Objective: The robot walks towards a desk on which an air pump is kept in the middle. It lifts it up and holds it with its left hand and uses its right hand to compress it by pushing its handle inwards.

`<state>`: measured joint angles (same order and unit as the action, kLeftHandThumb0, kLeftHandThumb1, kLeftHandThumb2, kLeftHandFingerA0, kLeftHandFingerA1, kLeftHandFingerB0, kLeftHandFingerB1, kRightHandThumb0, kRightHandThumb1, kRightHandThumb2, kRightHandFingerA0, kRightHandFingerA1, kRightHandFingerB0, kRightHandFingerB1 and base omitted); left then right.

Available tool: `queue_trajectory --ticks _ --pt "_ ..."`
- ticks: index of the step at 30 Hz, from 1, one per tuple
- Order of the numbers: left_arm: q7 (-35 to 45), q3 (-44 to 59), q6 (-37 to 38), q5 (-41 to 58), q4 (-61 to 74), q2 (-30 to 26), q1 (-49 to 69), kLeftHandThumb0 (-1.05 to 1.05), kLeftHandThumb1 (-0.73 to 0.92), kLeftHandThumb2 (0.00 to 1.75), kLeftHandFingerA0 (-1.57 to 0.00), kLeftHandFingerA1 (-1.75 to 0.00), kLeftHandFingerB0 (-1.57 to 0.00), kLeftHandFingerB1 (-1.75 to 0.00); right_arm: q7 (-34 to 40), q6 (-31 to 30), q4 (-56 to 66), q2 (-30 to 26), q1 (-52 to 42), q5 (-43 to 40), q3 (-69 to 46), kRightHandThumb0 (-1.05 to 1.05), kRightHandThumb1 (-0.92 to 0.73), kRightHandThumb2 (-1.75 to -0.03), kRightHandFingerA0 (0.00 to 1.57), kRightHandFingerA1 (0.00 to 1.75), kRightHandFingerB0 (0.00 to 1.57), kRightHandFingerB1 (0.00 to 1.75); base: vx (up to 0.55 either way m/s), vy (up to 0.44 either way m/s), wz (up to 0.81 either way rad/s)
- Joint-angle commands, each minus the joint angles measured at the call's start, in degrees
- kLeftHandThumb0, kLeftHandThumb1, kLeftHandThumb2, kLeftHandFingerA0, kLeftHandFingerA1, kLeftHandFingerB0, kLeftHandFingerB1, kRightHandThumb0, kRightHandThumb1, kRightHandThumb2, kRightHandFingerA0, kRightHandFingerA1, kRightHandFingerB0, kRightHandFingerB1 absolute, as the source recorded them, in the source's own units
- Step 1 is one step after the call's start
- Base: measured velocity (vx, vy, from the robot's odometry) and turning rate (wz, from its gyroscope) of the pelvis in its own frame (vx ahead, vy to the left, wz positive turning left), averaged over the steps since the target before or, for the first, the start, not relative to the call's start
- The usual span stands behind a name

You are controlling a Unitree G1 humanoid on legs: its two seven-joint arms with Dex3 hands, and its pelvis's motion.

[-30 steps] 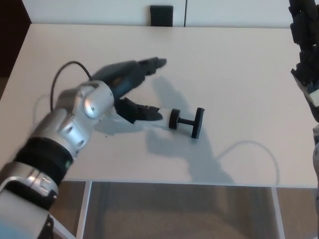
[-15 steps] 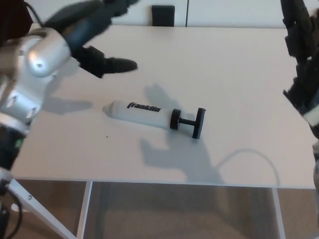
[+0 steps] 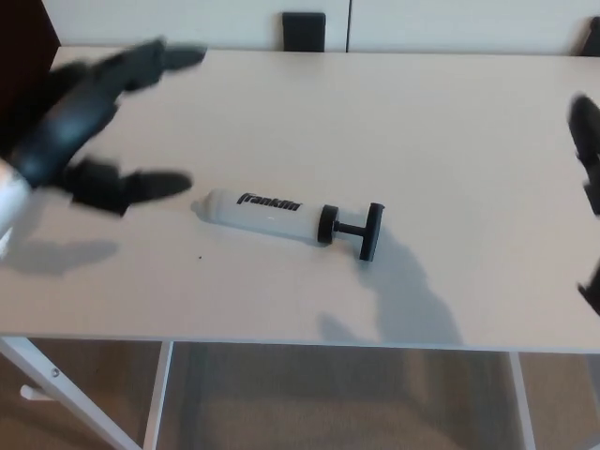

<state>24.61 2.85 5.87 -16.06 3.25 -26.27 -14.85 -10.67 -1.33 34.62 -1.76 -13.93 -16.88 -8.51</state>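
White and smooth, the desk point(image 3: 450, 141) fills most of the head view, its near edge cutting across the bottom with a pale leg point(image 3: 66, 384) and some floor showing beneath. Just beyond that edge the air pump point(image 3: 286, 221) lies on its side near the middle of the desk, untouched, in the same spot as half a second ago; its white barrel points left with dark lettering on it, and its black T-handle point(image 3: 361, 231) sticks out to the right, the rod partly drawn out. To the left of the barrel, near but apart from it, the left hand point(image 3: 94, 131) hangs blurred by motion, its thumb point(image 3: 141, 187) and fingers point(image 3: 159, 56) spread wide and holding nothing; the arm behind it is cut off by the picture edge. It is higher and further left than in the earlier picture, and the silver forearm that showed then has gone out of view. At the right edge only dark smeared patches of the right hand point(image 3: 588, 159) appear, and I cannot tell how it is set. At the far edge of the desk sits a small black block point(image 3: 304, 31).
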Motion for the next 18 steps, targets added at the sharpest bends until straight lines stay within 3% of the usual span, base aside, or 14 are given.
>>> queue_trajectory --ticks 1,4,11,12,13,15,16,17,18 --pt "26.8 35.8 13.1 45.5 20.7 4.9 55.8 -0.76 0.51 0.90 -0.27 -0.46 -0.37 -0.48 -23.9 22.7 3.2 -4.6 -28.8 -12.8 -13.8 -0.89 -0.76 -1.13 0.00 0.18 0.00 0.14 0.00 0.000 0.00" --pt "35.8 40.4 9.7 51.3 13.5 6.5 62.2 -0.70 0.49 0.84 -0.37 -0.51 -0.34 -0.46 -26.4 25.1 0.0 -3.6 -33.5 -13.0 -13.6 -0.94 -0.79 -1.15 0.00 0.17 0.00 0.12 0.00 0.000 0.00" --pt "45.9 45.5 7.5 54.1 1.9 5.4 66.1 -0.71 0.52 0.85 -0.40 -0.52 -0.34 -0.46 -28.8 29.8 -7.2 -3.1 -37.3 -11.6 -14.4 -0.93 -0.80 -1.15 0.00 0.21 0.00 0.14 0.00 0.000 0.00" --pt "48.2 46.2 7.0 53.9 -1.3 4.5 66.3 -0.63 0.57 0.59 -0.46 -0.42 -0.42 -0.37 -29.2 30.6 -9.1 -3.4 -37.3 -11.4 -15.1 -0.90 -0.79 -1.15 0.00 0.23 0.00 0.14 0.00 0.000 0.00" --pt "50.2 46.7 6.8 53.3 -5.6 3.3 65.9 -0.64 0.56 0.58 -0.53 -0.44 -0.46 -0.38 -29.4 31.0 -11.5 -3.8 -37.1 -11.2 -16.1 -0.92 -0.79 -1.14 0.02 0.23 0.02 0.13 0.00 0.000 0.00" --pt "52.1 47.0 6.5 52.7 -9.8 2.0 65.4 -0.64 0.56 0.58 -0.53 -0.44 -0.46 -0.38 -29.6 31.2 -13.7 -4.2 -37.0 -11.1 -17.0 -0.92 -0.79 -1.14 0.02 0.23 0.02 0.13 0.00 0.000 0.00" --pt "52.6 47.0 6.7 52.1 -12.1 1.4 64.7 -0.58 0.48 0.88 -0.51 -0.58 -0.33 -0.48 -29.5 31.3 -15.3 -4.6 -36.9 -10.4 -17.0 -0.92 -0.80 -1.12 0.07 0.23 0.07 0.12 0.00 0.000 0.00" --pt "53.0 47.0 6.8 51.8 -13.5 1.0 64.3 -0.58 0.48 0.88 -0.51 -0.58 -0.33 -0.48 -29.4 31.4 -16.4 -4.9 -36.9 -9.8 -16.9 -0.92 -0.80 -1.12 0.07 0.23 0.07 0.12 0.00 0.000 0.00" --pt "53.4 46.7 7.5 50.8 -16.2 0.1 63.6 -0.57 0.60 0.58 -0.62 -0.46 -0.52 -0.40 -29.6 31.3 -18.2 -5.2 -36.9 -9.1 -16.4 -0.86 -0.76 -1.09 0.06 0.29 0.05 0.16 0.00 0.000 0.00"
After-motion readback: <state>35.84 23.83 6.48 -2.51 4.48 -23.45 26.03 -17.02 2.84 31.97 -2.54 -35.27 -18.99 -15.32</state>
